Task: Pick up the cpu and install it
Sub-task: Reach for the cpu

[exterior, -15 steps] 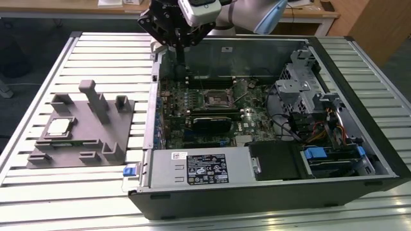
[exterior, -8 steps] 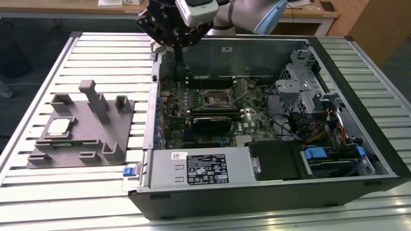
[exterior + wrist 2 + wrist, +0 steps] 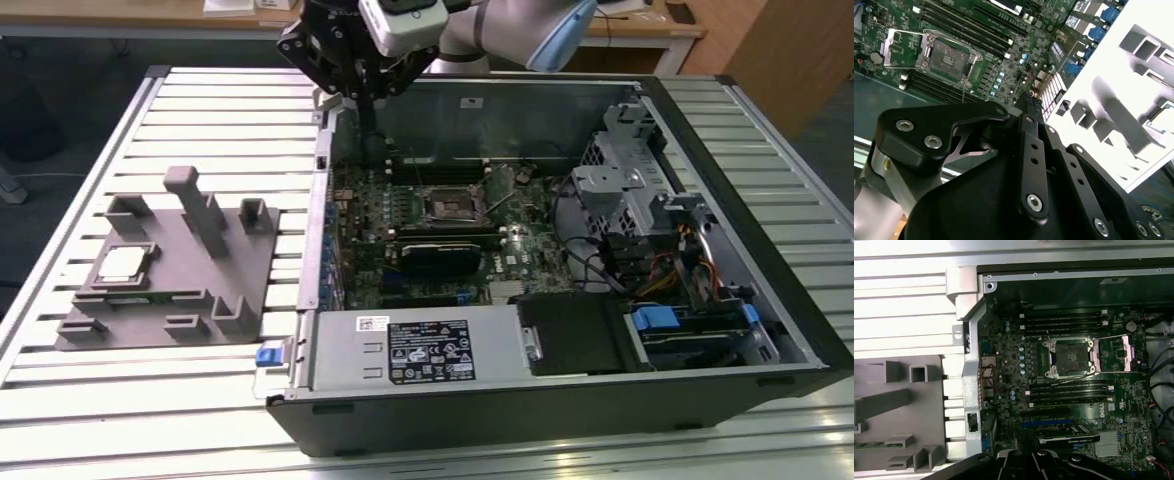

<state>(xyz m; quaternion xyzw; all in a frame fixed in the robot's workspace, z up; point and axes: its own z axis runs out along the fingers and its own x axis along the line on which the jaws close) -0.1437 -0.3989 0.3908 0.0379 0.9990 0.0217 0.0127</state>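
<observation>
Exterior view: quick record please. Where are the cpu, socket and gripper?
cpu: lying in the grey tray, on the exterior view's left of the PC case
socket: on the motherboard, frame swung open, empty
gripper: above the case's far edge, apart from the cpu
task: cpu not yet picked up

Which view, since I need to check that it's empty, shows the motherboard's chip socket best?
The first wrist view: it looks straight down on the socket, its frame flipped open, nothing in front. The second wrist view shows it at a slant; the exterior view shows it from farther off.
</observation>
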